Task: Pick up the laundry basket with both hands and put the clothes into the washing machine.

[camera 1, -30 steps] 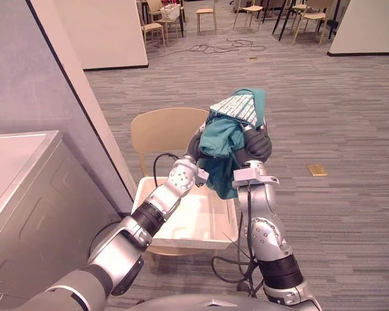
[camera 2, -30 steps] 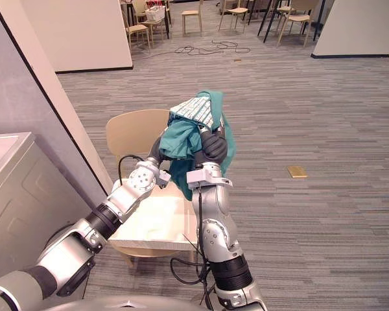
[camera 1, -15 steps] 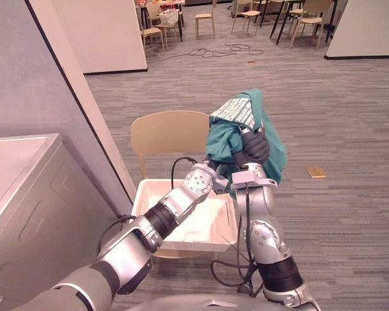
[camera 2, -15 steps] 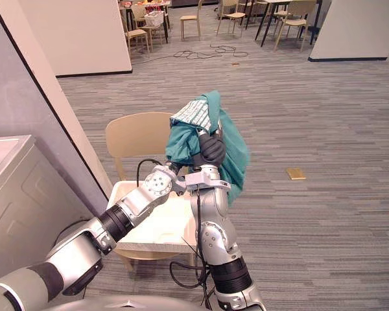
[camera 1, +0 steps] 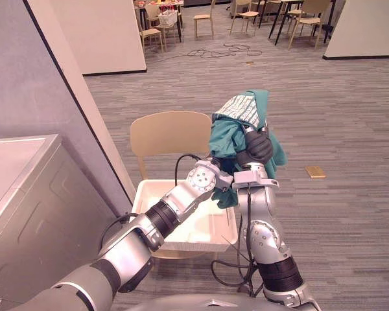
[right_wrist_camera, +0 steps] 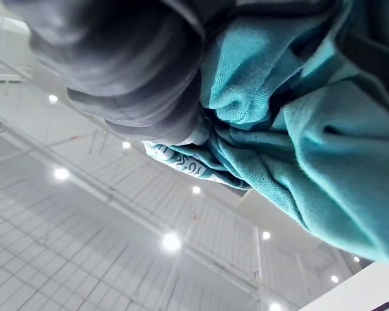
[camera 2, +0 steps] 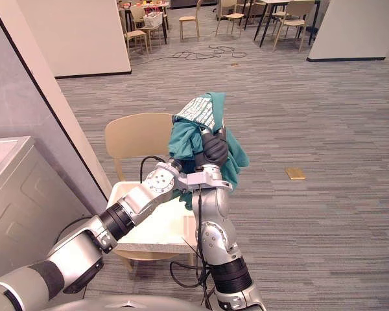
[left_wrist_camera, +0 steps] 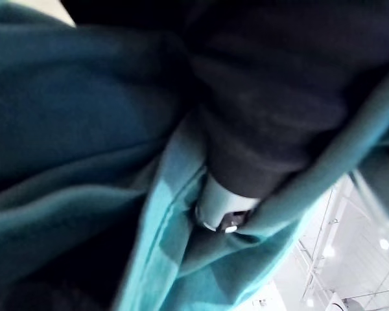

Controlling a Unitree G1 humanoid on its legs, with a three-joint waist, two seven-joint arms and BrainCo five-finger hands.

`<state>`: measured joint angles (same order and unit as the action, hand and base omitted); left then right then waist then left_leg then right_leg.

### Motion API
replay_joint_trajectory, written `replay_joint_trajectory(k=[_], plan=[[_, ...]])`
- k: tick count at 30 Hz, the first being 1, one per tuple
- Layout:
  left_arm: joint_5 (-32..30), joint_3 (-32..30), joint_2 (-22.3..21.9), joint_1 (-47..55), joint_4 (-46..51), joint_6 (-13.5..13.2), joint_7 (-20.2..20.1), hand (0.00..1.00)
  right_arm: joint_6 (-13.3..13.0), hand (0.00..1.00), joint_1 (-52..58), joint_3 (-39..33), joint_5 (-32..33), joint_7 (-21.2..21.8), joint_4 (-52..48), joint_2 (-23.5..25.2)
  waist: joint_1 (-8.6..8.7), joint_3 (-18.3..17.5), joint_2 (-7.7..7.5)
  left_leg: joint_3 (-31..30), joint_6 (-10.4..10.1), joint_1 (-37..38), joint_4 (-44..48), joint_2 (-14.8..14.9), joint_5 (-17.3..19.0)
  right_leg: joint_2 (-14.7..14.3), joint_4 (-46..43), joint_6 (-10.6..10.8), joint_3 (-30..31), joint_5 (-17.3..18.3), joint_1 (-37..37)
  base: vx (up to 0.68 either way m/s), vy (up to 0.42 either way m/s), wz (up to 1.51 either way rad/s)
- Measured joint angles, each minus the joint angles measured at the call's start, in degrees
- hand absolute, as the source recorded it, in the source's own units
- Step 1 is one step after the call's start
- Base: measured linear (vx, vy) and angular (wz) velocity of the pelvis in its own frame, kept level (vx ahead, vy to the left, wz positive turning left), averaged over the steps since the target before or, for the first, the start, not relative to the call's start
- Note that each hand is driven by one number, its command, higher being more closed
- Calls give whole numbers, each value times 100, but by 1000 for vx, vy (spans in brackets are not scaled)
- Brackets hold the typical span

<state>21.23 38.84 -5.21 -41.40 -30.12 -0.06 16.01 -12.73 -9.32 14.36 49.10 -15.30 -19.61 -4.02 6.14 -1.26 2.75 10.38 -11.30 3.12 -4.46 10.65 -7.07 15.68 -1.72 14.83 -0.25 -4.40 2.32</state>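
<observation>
holding clothes (camera 1: 228, 137) above basket (camera 1: 181, 243); burying right hand (camera 1: 254, 148) and left hand (left_wrist_camera: 259, 129) in cloth, leaving finger grip impossible to tell.

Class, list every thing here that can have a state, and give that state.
laundry basket: on the chair, looks empty.
clothes: bunched, held up above the laundry basket.
right hand: raised, shut on the clothes.
left hand: pushed into the clothes, mostly hidden by them.
washing machine: top closed.
</observation>
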Motion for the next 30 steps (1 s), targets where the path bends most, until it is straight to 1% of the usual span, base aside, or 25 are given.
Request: replay_joint_trajectory(k=[4, 5, 7, 10, 11, 12, 13, 14, 17, 19, 21, 23, 25, 27, 30], plan=[[-1, -5, 1, 0, 13, 2, -4, 100, 5, 100, 6, -10, -1, 15, 0, -14, 16, -1, 2, -54, 1, 0, 1, 2, -2, 2, -96, -8, -39, 70, 0, -11, -4, 7], [-3, -15, 6, 0, 14, 4, -6, 100, 8, 0, 21, -14, -1, 25, 1, -25, 10, -1, 2, -70, 2, -2, 1, 1, -2, 5, -120, -5, -50, 87, 0, -15, -3, 6], [-3, -49, 31, 0, 25, 7, -13, 100, 17, 0, 87, -69, -3, 44, 0, -114, -5, -1, 1, -81, 2, -4, 1, 0, -2, 6, -140, 3, -58, 102, 0, -17, -3, 4], [-11, -101, 134, 0, 43, 27, -24, 100, 93, 0, 467, -222, -2, 207, -79, -293, -23, 0, 1, -85, 1, -6, 1, 0, -2, 7, -156, -8, -61, 120, 2, 0, 0, 0], [-12, -139, 187, 1, 47, 40, -38, 100, 186, 0, 705, -225, -4, 263, -242, -401, -27, 1, 0, -84, 1, -8, 1, 0, -1, 7, -159, -11, -61, 123, 7, 0, 0, 0], [-17, -290, 238, 2, 48, 45, -89, 100, 279, 0, 991, -276, -5, 358, -397, -512, -24, 2, -1, -83, 0, -9, 1, 1, 0, 7, -168, -19, -63, 130, 11, 0, 0, 0], [-18, -393, 247, 2, 68, 46, -116, 100, 319, 0, 1154, -327, -5, 413, -466, -536, -24, 2, -1, -83, -1, -11, 2, 1, 2, 7, -173, -22, -63, 135, 16, 0, 0, 0], [-18, -589, 331, 5, 219, 48, -140, 100, 411, 0, 1505, -460, -5, 489, -568, -568, -22, 3, -3, -81, -5, -23, 2, 2, 8, 7, -196, -30, -59, 140, 53, 0, 0, 0], [-129, -1058, 492, 16, 570, 42, -141, 100, 592, 0, 2303, -784, -67, 669, -699, -572, 19, 9, -10, -81, -5, -56, 2, 2, 12, 7, -207, -38, -57, 134, 94, 0, 0, 0], [-127, -1412, 580, 177, 753, 29, -137, 100, 719, 0, 2782, -1022, -234, 786, -728, -568, 55, 13, -16, -66, -9, -44, 2, 2, 28, 7, -189, -36, -42, 135, 93, -18, -3, -5], [-119, -1576, 590, 408, 853, 28, -136, 100, 817, 0, 2980, -1154, -235, 905, -841, -571, 61, 19, -13, -37, -42, -41, 1, 3, 66, 6, -161, -27, -26, 139, 101, -20, -1, -6], [-102, -1806, 590, 672, 936, 27, -132, 100, 843, 0, 3090, -1256, -235, 983, -896, -557, 65, 19, -12, 10, -32, -46, 0, 5, 99, 0, -142, -27, 19, 139, 166, -35, -1, -13], [35, -2182, 609, 862, 939, 26, -98, 100, 930, 0, 3251, -1493, -234, 1017, -891, -553, 79, 27, 0, 52, -39, -44, -19, 5, 109, -2, -125, -33, 56, 134, 175, -18, -4, -11], [319, -2640, 734, 1058, 992, 10, 49, 100, 999, 0, 3572, -1808, -244, 1058, -877, -540, 119, 28, 4, 62, -56, -44, -21, 10, 123, -9, -102, -39, 55, 130, 175, -3, -2, -2], [631, -3066, 870, 1349, 1348, -45, 136, 100, 1076, 0, 3788, -2034, -417, 1116, -861, -447, 183, 35, 8, 79, -69, -45, 2, 13, 132, -14, -82, -85, 62, 90, 173, 28, -5, -5]])
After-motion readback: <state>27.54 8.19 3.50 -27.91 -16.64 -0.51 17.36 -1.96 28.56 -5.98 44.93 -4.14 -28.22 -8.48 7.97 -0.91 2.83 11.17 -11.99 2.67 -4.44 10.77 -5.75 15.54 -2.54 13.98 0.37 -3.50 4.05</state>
